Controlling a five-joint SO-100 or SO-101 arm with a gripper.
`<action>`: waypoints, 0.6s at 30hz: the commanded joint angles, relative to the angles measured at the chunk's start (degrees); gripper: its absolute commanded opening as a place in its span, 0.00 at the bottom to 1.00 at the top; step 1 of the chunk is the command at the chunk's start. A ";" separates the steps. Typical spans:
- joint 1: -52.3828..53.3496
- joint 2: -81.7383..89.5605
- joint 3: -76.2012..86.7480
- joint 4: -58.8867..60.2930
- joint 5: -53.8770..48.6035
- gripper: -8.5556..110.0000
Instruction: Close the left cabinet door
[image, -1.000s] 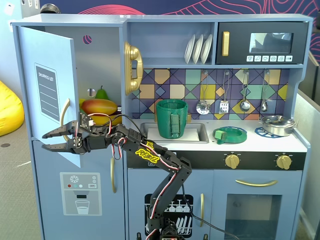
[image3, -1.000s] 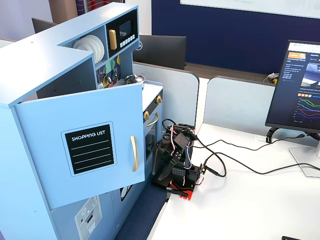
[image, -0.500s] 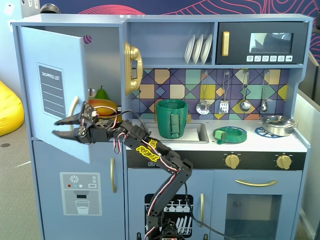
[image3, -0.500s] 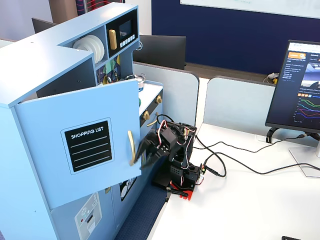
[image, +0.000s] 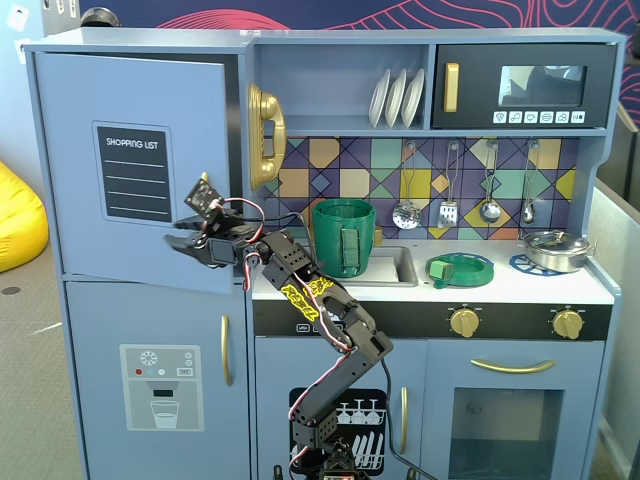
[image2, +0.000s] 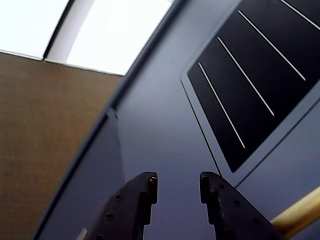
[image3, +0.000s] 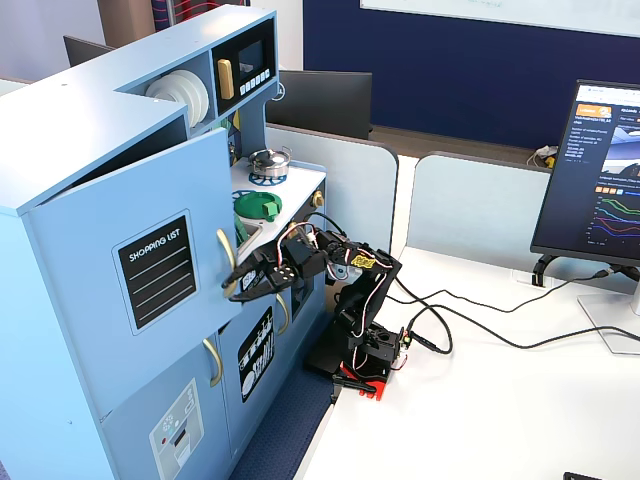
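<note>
The left cabinet door (image: 135, 165) is standing partly open at the upper left of the toy kitchen (image: 520, 290), swung out from its frame. That gap is showing best in a fixed view (image3: 160, 250), where the door is angling away from the cabinet top; from the front it is reading mostly as a slanted bottom edge. The gripper (image: 180, 235) is reaching toward the door's lower right part, close to its face, below the black shopping list panel (image: 133, 172). Whether it is touching the door cannot be told from either fixed view.

Only the wrist view is showing the jaws clearly: the two black fingers (image2: 135, 200) are sitting spread apart with nothing between them, the blue door surface filling the gap. The same view is catching a sliver of the gold handle (image2: 300, 215) at the lower right, just beside the right finger.
</note>
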 joint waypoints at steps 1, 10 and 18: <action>5.80 0.70 -0.53 -1.32 1.93 0.07; 14.06 -6.94 -4.04 -8.17 2.99 0.07; 16.87 -10.55 -6.24 -10.46 3.16 0.07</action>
